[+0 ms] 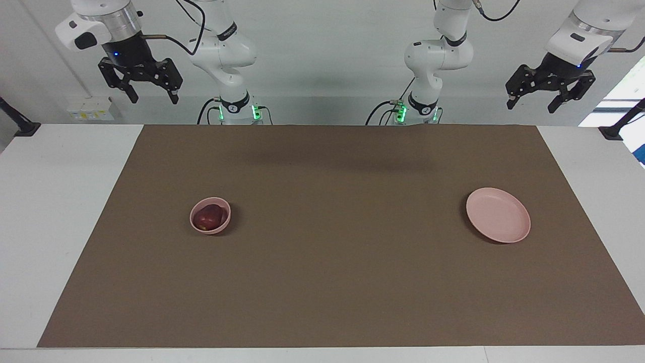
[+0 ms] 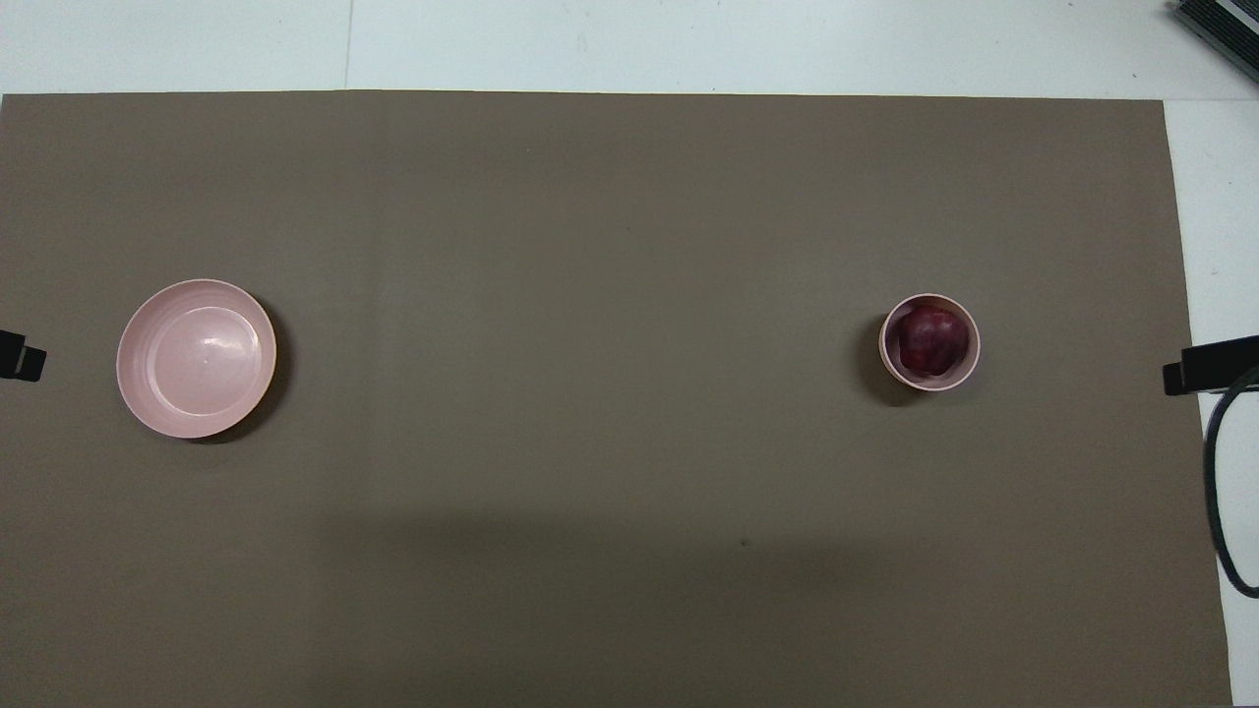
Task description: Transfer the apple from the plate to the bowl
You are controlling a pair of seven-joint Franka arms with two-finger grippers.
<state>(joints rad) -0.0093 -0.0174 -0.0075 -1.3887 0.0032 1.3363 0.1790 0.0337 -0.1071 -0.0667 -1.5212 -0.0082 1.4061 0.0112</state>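
The dark red apple (image 1: 208, 218) (image 2: 929, 340) lies inside the small pink bowl (image 1: 223, 223) (image 2: 969, 365), toward the right arm's end of the table. The flat pink plate (image 1: 498, 215) (image 2: 196, 358) rests toward the left arm's end with nothing on it. My right gripper (image 1: 150, 96) hangs open high in the air by the table's edge at the robots' end, holding nothing. My left gripper (image 1: 532, 104) is raised the same way at its own end, open and holding nothing. In the overhead view only a tip of each gripper shows at the side edges.
A brown mat (image 1: 332, 282) (image 2: 590, 246) covers most of the white table (image 1: 55, 212). A black cable (image 2: 1220, 511) loops at the right arm's end in the overhead view. Black mounts (image 1: 617, 128) stand at the table's corners near the robots.
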